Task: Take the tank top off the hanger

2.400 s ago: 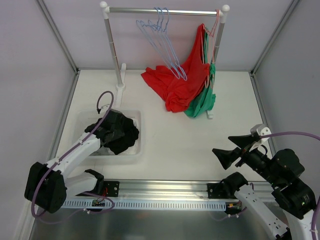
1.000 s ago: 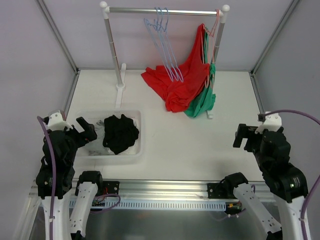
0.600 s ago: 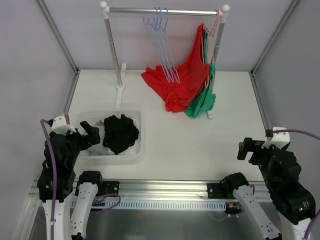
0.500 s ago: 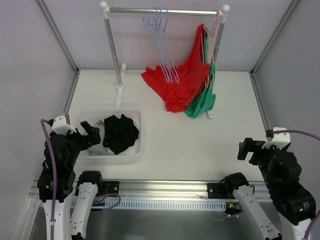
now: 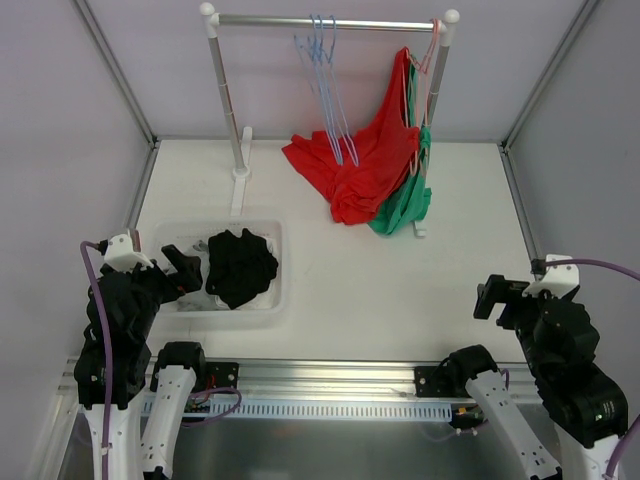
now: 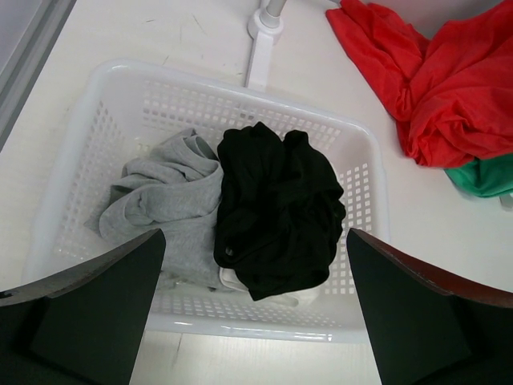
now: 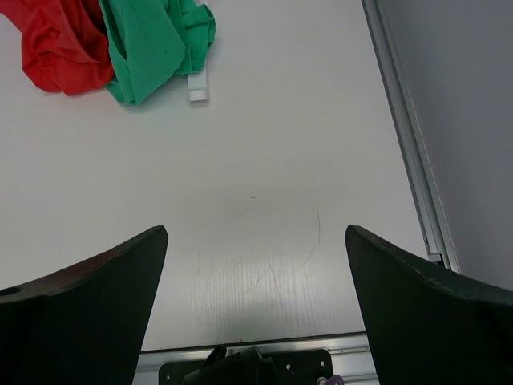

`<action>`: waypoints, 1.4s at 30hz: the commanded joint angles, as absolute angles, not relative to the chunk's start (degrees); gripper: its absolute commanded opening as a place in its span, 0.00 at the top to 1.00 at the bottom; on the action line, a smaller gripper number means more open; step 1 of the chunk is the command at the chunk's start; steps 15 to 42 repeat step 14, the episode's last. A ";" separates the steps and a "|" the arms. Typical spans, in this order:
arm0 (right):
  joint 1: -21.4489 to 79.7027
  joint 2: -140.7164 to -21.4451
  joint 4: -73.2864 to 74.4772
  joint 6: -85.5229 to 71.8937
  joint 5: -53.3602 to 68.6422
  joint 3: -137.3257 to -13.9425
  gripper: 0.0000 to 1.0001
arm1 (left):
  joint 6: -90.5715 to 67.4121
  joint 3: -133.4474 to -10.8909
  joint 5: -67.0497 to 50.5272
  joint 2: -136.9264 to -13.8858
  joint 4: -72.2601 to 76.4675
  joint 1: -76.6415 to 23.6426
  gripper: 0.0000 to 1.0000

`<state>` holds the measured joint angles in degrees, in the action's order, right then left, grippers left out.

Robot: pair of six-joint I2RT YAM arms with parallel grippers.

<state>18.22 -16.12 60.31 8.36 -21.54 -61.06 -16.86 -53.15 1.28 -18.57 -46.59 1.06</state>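
- At the right end of the rail (image 5: 300, 20), the red tank top (image 5: 365, 165) hung from a hanger (image 5: 428, 50). Its body sagged in folds onto the table (image 5: 330, 290), and a green garment (image 5: 405, 205) hung just behind it, touching.
- Judging by that limp drape, the fabric was light and soft. It would likely stretch and slide rather than lift as one piece, and might drag the green garment or the hanger along.
- The best hold seemed to be a strap high by the hanger, or else the bunched cloth lying on the table.
- The left gripper (image 6: 255, 231) hung over the basket (image 6: 365, 241) of black and grey clothes, jaws spread wide, holding nothing.
- The right gripper (image 7: 256, 227) was also wide and empty, well apart from the rail.
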 commanded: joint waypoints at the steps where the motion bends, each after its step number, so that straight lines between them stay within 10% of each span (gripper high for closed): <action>1: 18.02 -15.91 57.92 7.56 -20.66 -59.94 0.00 | -16.17 -53.17 -1.32 -18.89 -45.70 0.62 0.01; 42: 18.02 -17.93 56.08 7.38 -19.60 -58.10 0.00 | -16.26 -53.09 -1.67 -19.25 -45.53 0.62 0.01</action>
